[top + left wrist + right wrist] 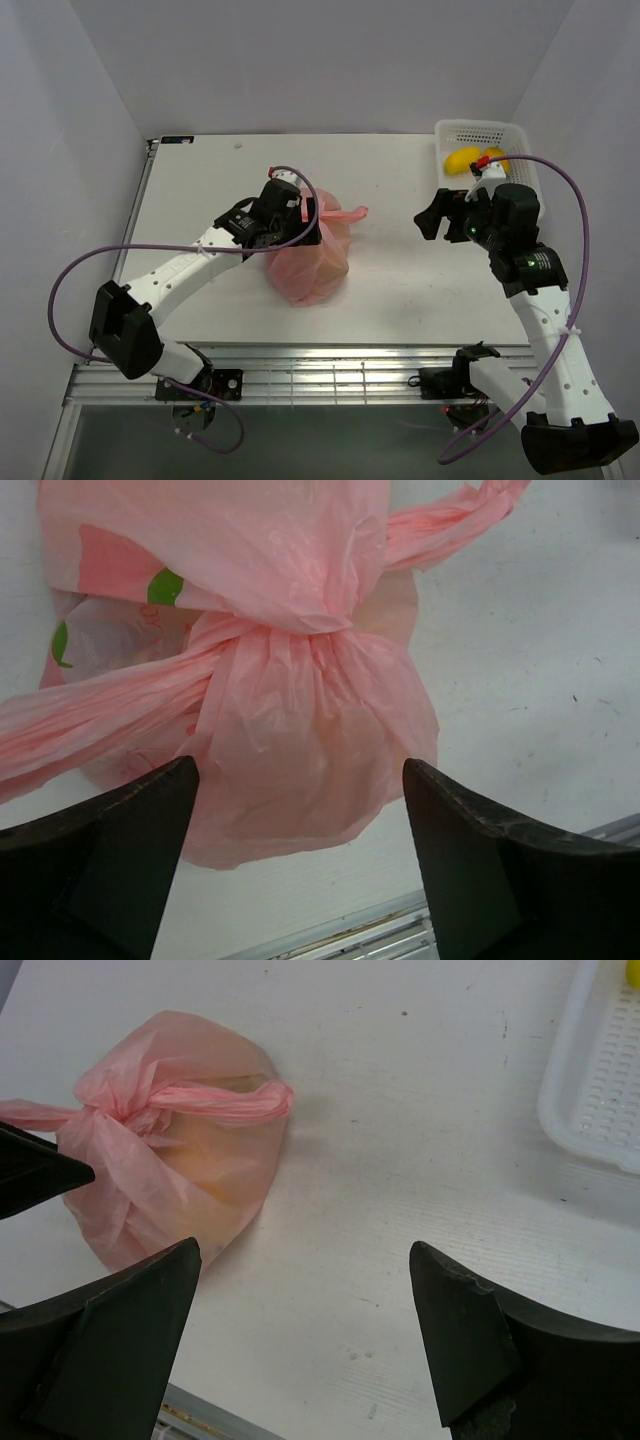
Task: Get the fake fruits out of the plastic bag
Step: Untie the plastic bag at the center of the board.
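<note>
The pink plastic bag (318, 258) lies in the middle of the table, its handles tied in a knot (300, 630) and one twisted handle end (352, 213) pointing right. The fake fruits are hidden inside it; only a faint orange-yellow shape (215, 1165) shows through the film. My left gripper (303, 222) hovers over the bag's left top, open, with the bag's bulge (300, 750) between its fingers but not pinched. To the right of the bag my right gripper (432, 215) is open above bare table (305, 1250) and holds nothing.
A white perforated basket (480, 126) stands at the back right corner with a yellow mango (462, 160) in it and a second yellow piece (496, 157) half behind my right arm. The basket's rim (565, 1110) shows in the right wrist view. A metal rail (330, 375) runs along the near edge.
</note>
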You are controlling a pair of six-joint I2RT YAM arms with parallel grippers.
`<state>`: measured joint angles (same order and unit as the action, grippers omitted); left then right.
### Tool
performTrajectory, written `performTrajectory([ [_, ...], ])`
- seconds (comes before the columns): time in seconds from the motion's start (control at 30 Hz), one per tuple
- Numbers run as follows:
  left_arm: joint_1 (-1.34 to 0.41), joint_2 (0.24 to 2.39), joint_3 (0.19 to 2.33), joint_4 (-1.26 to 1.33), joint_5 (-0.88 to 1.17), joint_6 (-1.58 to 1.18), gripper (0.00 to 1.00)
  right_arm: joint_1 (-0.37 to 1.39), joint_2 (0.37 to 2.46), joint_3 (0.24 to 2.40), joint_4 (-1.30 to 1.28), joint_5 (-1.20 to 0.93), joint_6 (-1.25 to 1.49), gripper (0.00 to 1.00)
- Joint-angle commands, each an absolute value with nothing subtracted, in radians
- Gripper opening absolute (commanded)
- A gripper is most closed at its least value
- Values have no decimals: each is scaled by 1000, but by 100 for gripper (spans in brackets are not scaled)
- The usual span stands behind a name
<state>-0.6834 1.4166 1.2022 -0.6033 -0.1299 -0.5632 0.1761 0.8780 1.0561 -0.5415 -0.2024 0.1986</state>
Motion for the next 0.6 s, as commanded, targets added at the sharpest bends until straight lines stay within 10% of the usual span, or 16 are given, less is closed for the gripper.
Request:
performTrajectory([
  [0.0, -690, 1448, 1241, -595, -202, -552, 92, 175, 879, 1049, -505, -186, 183, 90],
  [0.2, -718, 1532, 1287, -632, -282, -545, 64, 175, 890, 1034, -499, -288, 101, 90],
  [0.43, -723, 1562, 1322, -635, -324, -502, 0, 173, 910, 1017, -485, -435, 19, 90],
  [0.57, -723, 1528, 1293, -586, -273, -402, 0, 196, 937, 1014, -420, -584, -135, 90],
])
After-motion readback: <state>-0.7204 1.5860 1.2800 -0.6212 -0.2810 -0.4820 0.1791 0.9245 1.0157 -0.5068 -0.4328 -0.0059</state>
